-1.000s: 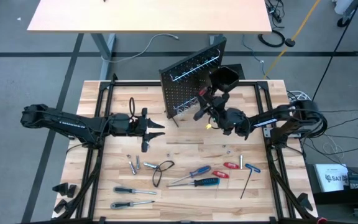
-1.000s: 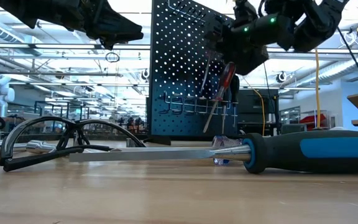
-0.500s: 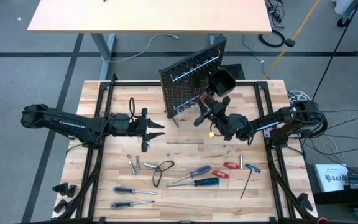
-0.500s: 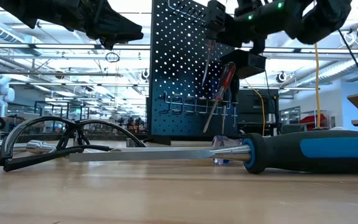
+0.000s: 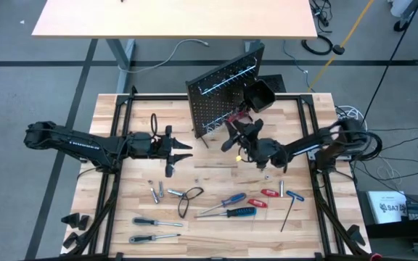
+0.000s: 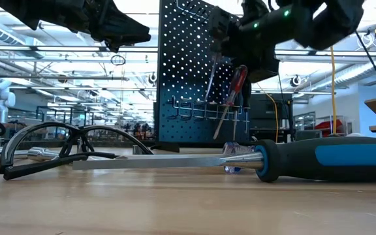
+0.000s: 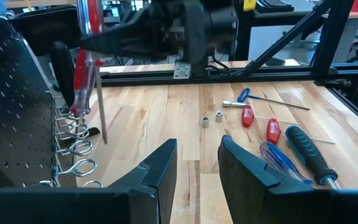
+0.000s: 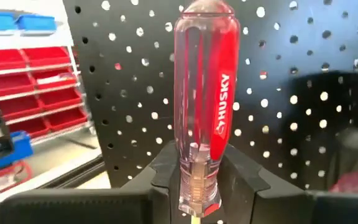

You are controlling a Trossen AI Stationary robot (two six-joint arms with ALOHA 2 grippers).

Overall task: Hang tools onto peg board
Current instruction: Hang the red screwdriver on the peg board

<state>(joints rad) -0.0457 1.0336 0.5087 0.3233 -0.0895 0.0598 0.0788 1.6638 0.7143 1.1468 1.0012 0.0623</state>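
Red-and-clear screwdriver (image 8: 205, 93) up at the peg board (image 5: 216, 101) now, handle standing upright in the right wrist view, butt end up, shaft dropping straight down out of sight between the fingers. Long axis is close to vertical; in the low view its thin shaft (image 6: 209, 78) hangs tip-down, leaning only slightly, in front of the board's perforated face, above the row of wire hooks (image 7: 79, 148). Another red-handled screwdriver (image 6: 237, 81) already hangs just beside it, close to the small black bin (image 5: 258, 94).

The right gripper (image 5: 239, 138) has its fingers clamped on the lower neck of the handle, holding it just in front of the board, toward its right side. The left gripper (image 5: 171, 150) waits well to the left over the table, fingers parted, nothing in them.

The risk here, as I read it: the tip has to find a hook ring, and that hanging neighbour sits very near. A sideways drift could knock it loose, or the shaft could miss the ring and slide down the board face. Letting go before the handle seats would drop it onto the table (image 5: 216, 177). The remaining tools (image 5: 227, 206) lie scattered on the near side.
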